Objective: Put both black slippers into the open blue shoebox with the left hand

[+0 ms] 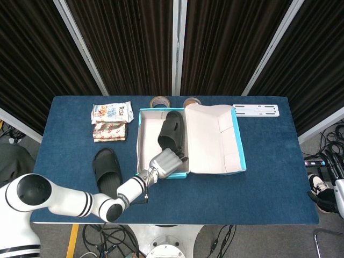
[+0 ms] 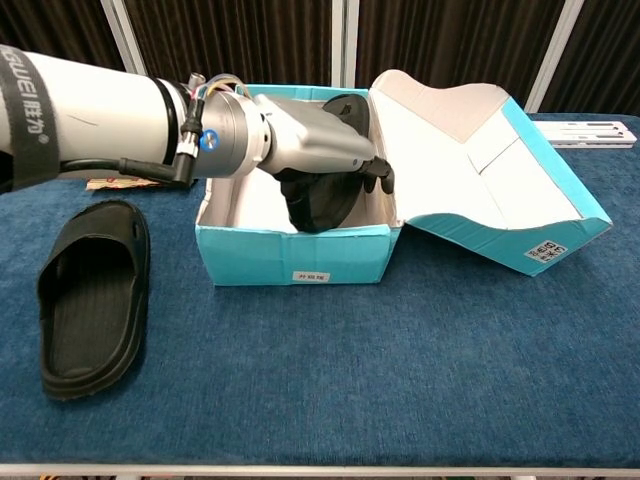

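Observation:
The open blue shoebox [image 1: 238, 156] [image 2: 300, 255] stands mid-table with its lid folded out to the right. One black slipper [image 1: 172, 129] [image 2: 320, 205] is inside the box, tilted, with its far end up on the back wall. My left hand [image 1: 164, 163] [image 2: 315, 150] reaches over the box's front wall and grips this slipper at its near end. The second black slipper [image 1: 106, 167] [image 2: 92, 295] lies flat on the table, left of the box. The right hand shows only at the far right edge of the head view.
Two snack packets [image 1: 110, 121] lie at the back left. Two tape rolls [image 1: 158, 101] sit behind the box, and a white metal bracket [image 1: 256, 110] [image 2: 595, 130] lies at the back right. The blue cloth table [image 1: 258, 193] spreads in front.

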### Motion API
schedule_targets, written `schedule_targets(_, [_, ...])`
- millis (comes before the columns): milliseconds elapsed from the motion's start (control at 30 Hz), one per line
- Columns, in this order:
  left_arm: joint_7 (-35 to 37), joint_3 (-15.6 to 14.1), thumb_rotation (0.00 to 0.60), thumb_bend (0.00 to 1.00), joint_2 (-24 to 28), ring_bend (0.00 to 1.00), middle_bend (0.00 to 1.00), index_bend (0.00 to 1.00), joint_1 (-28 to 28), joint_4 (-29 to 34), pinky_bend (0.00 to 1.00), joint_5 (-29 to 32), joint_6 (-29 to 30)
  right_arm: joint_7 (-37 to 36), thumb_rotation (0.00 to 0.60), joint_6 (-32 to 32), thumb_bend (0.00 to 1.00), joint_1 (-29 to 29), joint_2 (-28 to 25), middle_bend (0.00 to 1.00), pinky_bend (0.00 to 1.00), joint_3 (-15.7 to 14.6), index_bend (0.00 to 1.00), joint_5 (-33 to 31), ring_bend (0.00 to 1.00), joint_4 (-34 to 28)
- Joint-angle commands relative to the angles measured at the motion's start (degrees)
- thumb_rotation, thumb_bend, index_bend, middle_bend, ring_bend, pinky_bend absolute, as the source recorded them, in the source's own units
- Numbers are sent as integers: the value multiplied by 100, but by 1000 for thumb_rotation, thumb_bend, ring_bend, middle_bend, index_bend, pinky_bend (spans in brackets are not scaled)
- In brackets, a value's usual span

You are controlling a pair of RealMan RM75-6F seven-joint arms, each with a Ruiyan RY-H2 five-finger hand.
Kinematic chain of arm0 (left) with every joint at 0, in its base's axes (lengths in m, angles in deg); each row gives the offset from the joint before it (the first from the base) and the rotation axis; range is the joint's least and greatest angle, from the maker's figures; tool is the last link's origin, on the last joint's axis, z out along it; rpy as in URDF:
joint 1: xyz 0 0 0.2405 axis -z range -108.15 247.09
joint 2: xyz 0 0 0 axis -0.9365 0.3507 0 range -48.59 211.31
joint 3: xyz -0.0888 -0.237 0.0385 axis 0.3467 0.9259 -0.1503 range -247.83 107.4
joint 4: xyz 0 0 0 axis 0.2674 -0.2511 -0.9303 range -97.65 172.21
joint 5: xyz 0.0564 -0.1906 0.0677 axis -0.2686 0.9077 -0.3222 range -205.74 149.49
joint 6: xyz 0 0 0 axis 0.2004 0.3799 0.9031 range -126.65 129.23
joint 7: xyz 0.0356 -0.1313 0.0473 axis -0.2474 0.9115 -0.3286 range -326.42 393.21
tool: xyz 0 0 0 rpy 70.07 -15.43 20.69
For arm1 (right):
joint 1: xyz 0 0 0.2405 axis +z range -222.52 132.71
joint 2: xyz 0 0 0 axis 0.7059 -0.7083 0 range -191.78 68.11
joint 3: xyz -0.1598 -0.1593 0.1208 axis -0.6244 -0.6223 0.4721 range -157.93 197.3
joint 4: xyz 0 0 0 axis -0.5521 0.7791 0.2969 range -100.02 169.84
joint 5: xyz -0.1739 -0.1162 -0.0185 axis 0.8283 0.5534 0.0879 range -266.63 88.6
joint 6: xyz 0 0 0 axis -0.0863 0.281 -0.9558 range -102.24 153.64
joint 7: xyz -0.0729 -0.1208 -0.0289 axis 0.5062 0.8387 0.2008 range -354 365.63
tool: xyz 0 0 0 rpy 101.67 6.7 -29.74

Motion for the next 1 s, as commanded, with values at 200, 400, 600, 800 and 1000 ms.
schedule_targets(200, [847, 275, 600, 418, 417, 1, 62, 74, -341, 402, 200, -760, 15, -26, 600, -16, 26, 0, 5, 51, 0, 6, 0, 13, 0, 24])
schedule_targets(400, [1205, 370, 600, 418, 845, 0, 60, 74, -502, 683, 199, -992, 21, -58, 600, -26, 26, -1, 9, 52, 0, 4, 0, 32, 0, 38])
schedule_targets(600, [1707, 279, 600, 415, 1305, 0, 60, 74, -955, 712, 199, -970, 219, -137, 600, -64, 26, -22, -6, 54, 0, 9, 0, 31, 0, 86])
schedule_targets(800, [2357, 42, 600, 382, 1811, 0, 60, 74, -1623, 677, 198, -895, 366, -163, 600, -45, 26, 9, 7, 55, 0, 17, 0, 62, 0, 115])
schedule_targets(1000, [2727, -286, 600, 303, 2165, 0, 60, 75, -2233, 862, 191, -871, 478, -171, 600, 40, 26, 71, 32, 58, 0, 20, 0, 79, 0, 137])
